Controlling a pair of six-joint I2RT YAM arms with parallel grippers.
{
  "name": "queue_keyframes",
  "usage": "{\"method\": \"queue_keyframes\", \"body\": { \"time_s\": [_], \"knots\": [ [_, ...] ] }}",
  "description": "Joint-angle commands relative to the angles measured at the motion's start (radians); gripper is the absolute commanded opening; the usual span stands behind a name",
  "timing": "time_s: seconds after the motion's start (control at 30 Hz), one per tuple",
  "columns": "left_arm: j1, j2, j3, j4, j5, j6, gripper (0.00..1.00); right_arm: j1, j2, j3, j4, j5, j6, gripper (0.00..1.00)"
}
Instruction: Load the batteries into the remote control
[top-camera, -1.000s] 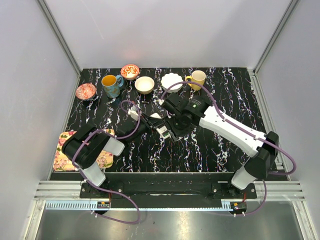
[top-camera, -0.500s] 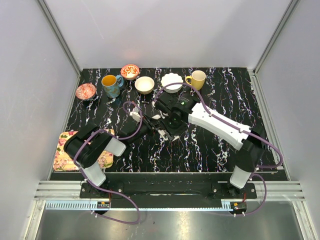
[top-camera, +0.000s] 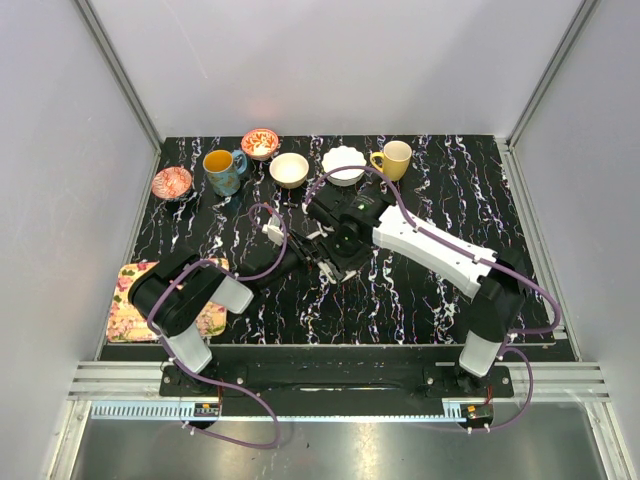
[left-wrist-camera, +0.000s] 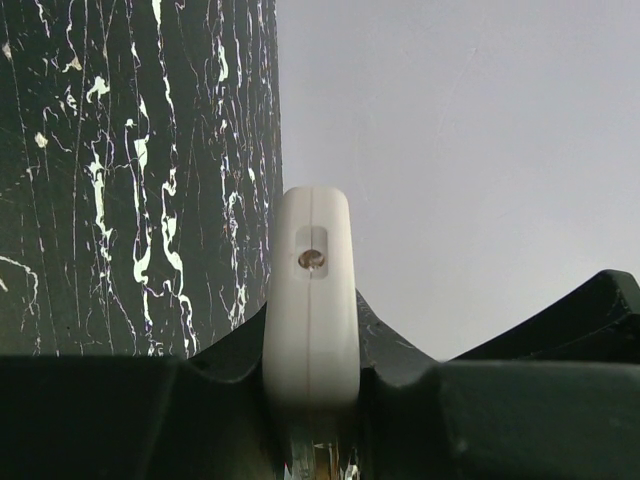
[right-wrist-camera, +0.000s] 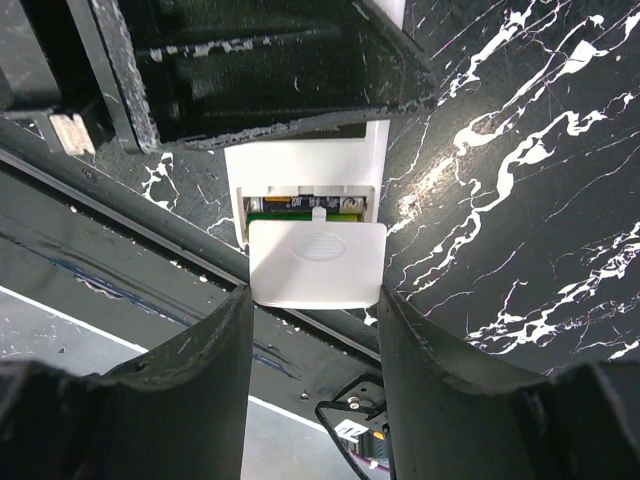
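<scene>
In the left wrist view the white remote control (left-wrist-camera: 310, 300) stands on edge, clamped between the jaws of my left gripper (left-wrist-camera: 312, 352). Seen from the right wrist, the remote control (right-wrist-camera: 305, 165) has its battery bay uncovered, and a green strip of the batteries (right-wrist-camera: 300, 206) shows inside it. The thin white back-cover panel (right-wrist-camera: 316, 262) lies at the bay's lower edge. My right gripper (right-wrist-camera: 313, 297) is shut on it, a finger against each side. From above, the left gripper (top-camera: 300, 250) and right gripper (top-camera: 335, 255) meet at mid-table.
Along the back stand a red patterned bowl (top-camera: 171, 182), a blue mug (top-camera: 222, 170), a red bowl (top-camera: 260, 142), a cream bowl (top-camera: 289, 169), a white scalloped bowl (top-camera: 343, 163) and a yellow mug (top-camera: 395, 158). A floral mat (top-camera: 122, 312) lies front left.
My right arm has swung left and its gripper has closed in on the remote. The left arm has hardly moved.
</scene>
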Motion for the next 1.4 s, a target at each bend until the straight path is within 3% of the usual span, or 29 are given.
{"method": "queue_keyframes", "body": {
  "time_s": [0.0,1.37],
  "knots": [
    [-0.010,-0.029,0.008,0.320,-0.029,-0.009,0.00,0.007,0.013,0.040,0.027,0.025,-0.018,0.00],
    [-0.021,-0.035,0.024,0.341,-0.020,-0.014,0.00,0.006,0.030,0.032,0.093,0.022,0.007,0.00]
  ]
}}
